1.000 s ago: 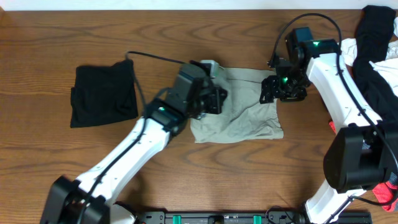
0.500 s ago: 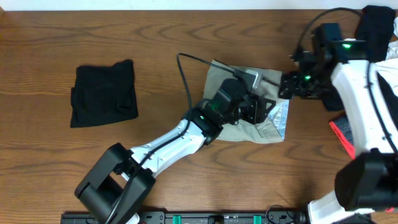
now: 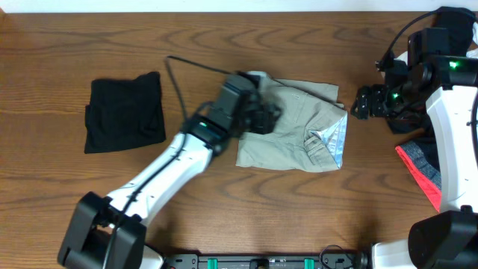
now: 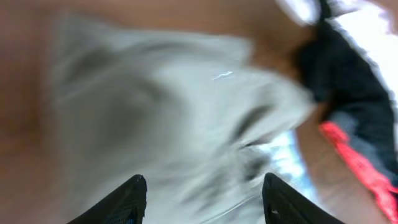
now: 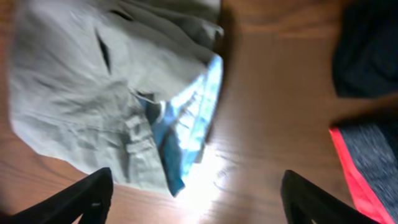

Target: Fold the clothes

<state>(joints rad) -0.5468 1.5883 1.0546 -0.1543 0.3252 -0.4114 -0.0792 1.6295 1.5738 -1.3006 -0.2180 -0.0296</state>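
Surface: brown wood-grain table (image 3: 224, 45), seen from overhead; a pale strip runs along the top edge of the frame.
Markings: any lettering on the arms or cloth is too small or blurred to read.
Left fingers: in the left wrist view the two dark fingertips (image 4: 127, 199) stand well apart at the bottom of the frame, with nothing clamped between them.
Left gripper: the left gripper (image 3: 265, 118) is open and empty, over the upper left part of the shorts; contact with the cloth cannot be judged.
Right fingers: in the right wrist view the fingertips (image 5: 81, 196) sit at the lower corners, spread wide, with only table and cloth edge between them.
Right gripper: the right gripper (image 3: 364, 103) is open and empty, just beside the right edge of the shorts, apart from the cloth.
Shorts, place: the khaki-green shorts (image 3: 291, 134) lie flat at centre frame, folded to a rough rectangle.
Shorts, axis: long axis runs left to right, slightly tilted down to the right.
Shorts, heading: the waistband end faces the right of the frame, with its pale blue lining (image 3: 334, 142) turned out at the lower right corner.
Black garment: a folded black garment (image 3: 123, 112) lies at the left of the frame, well apart from the shorts.
Pile: a black garment (image 3: 452, 30) in the upper right corner and a grey garment with coral-pink edge (image 3: 418, 161) at the right edge, below the right arm.
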